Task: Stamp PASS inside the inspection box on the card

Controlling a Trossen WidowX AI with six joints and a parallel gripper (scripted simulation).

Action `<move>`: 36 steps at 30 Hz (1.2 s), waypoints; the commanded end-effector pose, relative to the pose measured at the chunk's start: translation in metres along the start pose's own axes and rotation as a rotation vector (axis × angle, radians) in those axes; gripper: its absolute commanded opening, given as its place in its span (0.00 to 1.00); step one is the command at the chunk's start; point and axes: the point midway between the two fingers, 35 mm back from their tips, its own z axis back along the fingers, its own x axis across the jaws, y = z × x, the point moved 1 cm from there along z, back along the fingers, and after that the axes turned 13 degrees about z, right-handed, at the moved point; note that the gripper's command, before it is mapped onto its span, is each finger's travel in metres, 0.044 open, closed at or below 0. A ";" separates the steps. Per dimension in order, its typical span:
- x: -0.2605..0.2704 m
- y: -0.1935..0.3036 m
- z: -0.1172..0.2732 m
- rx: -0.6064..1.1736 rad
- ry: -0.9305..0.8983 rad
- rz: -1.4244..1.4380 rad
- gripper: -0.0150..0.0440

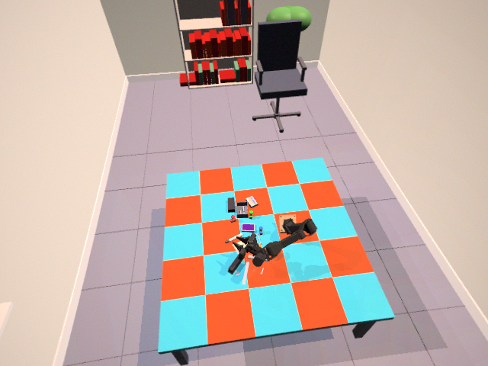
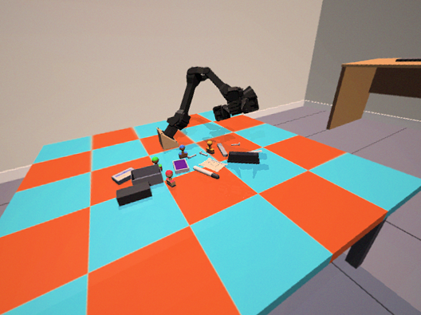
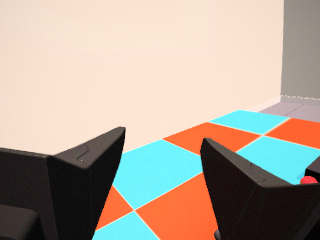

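My gripper (image 1: 235,240) (image 3: 164,139) is part open with nothing between its fingers. It hangs above the table, over the card side in the top view. The purple ink pad (image 1: 248,227) (image 2: 180,165) lies face up. The cream card (image 2: 212,164) lies flat, partly hidden by the gripper in the top view. Four small stamps stand about: red (image 1: 232,218) (image 2: 169,178), green (image 1: 250,213) (image 2: 155,160), blue (image 1: 261,229) (image 2: 182,150) and orange (image 2: 209,146). Their words and any print on the card are too small to read.
A marker (image 2: 205,171) lies beside the card. A black block (image 1: 236,263) (image 2: 243,157) is at the card's other side. A dark open box (image 1: 242,210) (image 2: 147,176), another black block (image 1: 231,204) (image 2: 133,194) and a white-topped box (image 1: 252,201) (image 2: 122,175) stand beyond the pad.
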 end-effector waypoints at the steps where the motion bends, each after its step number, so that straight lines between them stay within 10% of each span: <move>1: -0.041 0.023 -0.056 0.175 0.159 0.402 0.64; 17: -0.212 0.070 -0.126 1.070 0.237 1.049 0.64; 26: -0.300 0.087 -0.112 1.576 -0.214 0.937 0.64; 36: -0.341 0.084 -0.096 1.578 -0.660 0.668 0.64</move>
